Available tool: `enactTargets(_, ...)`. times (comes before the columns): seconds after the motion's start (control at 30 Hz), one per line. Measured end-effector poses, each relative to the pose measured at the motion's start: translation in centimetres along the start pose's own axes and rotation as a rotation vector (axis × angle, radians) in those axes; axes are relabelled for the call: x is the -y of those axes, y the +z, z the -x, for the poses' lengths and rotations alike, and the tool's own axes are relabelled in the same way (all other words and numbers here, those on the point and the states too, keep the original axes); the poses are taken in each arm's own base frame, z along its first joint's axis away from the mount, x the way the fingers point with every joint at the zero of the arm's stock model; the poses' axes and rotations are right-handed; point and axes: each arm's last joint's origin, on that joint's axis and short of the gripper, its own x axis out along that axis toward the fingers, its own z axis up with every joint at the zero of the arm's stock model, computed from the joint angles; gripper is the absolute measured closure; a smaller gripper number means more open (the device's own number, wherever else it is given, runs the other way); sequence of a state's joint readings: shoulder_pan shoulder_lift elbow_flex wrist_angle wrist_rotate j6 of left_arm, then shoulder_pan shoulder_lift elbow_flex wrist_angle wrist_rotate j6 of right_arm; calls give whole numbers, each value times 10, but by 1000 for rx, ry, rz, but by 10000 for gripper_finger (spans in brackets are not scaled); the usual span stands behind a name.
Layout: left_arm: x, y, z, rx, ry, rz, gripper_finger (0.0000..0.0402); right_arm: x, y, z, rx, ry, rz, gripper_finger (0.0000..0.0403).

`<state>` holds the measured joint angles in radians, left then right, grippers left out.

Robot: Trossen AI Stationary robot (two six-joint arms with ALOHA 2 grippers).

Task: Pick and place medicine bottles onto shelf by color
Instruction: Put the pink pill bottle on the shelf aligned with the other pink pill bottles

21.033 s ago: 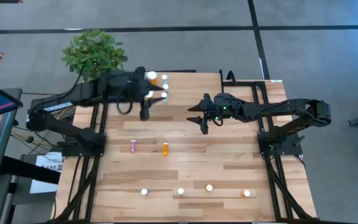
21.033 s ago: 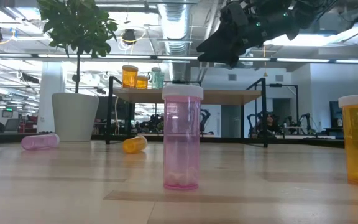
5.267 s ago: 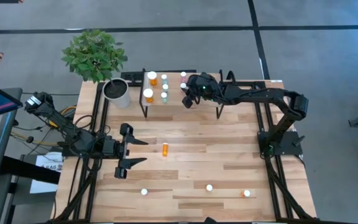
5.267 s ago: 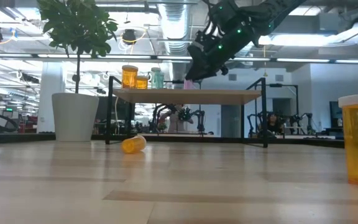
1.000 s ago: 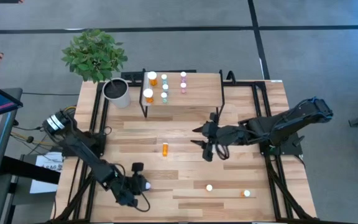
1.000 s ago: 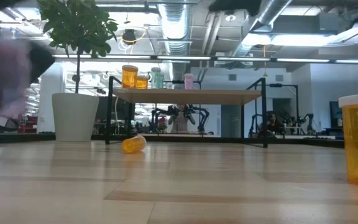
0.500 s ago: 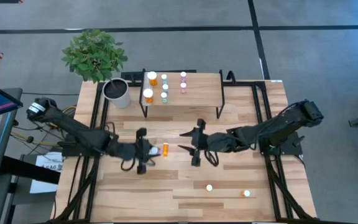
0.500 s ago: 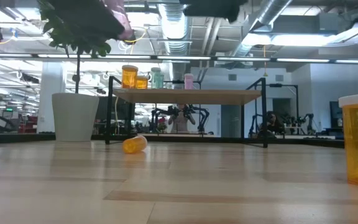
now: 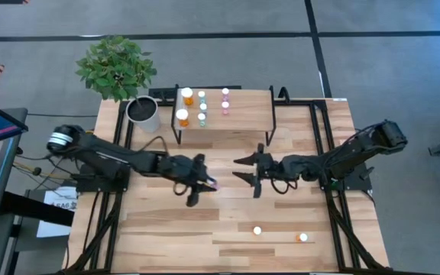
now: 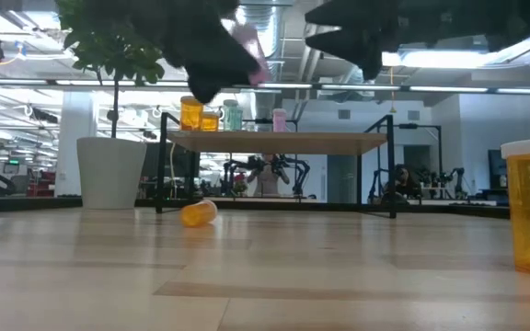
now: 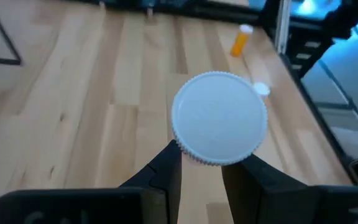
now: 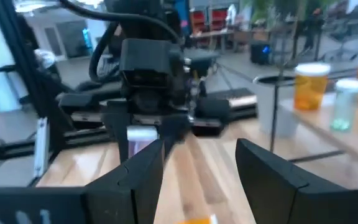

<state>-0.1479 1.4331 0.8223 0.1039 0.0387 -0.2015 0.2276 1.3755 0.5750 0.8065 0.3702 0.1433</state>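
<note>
One pink bottle (image 9: 212, 184) sits clamped in the left claw (image 9: 202, 183).

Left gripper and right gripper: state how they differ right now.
The left gripper is shut on a pink bottle with a white cap; the right gripper is open and holds nothing. The left gripper comes in from the table's left side, the right gripper from its right. Both hang above the mid-table, in front of the shelf.

Pink bottle (image 9: 211, 183) aloft mid-table – seven bottles upright on shelf (image 9: 250, 111).
</note>
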Motion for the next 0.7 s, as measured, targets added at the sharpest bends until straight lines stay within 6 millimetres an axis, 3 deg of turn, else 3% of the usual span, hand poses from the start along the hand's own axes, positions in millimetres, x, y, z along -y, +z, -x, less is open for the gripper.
enactTargets(0.3, -2, 13, -47, -160, 28, -1, 322, -8, -11, 0, -65, 97, -29, 181)
enactTargets(0.7, 2, 14, -51, -202, 20, -21, 322, -17, -10, -7, -146, 102, -59, 114)
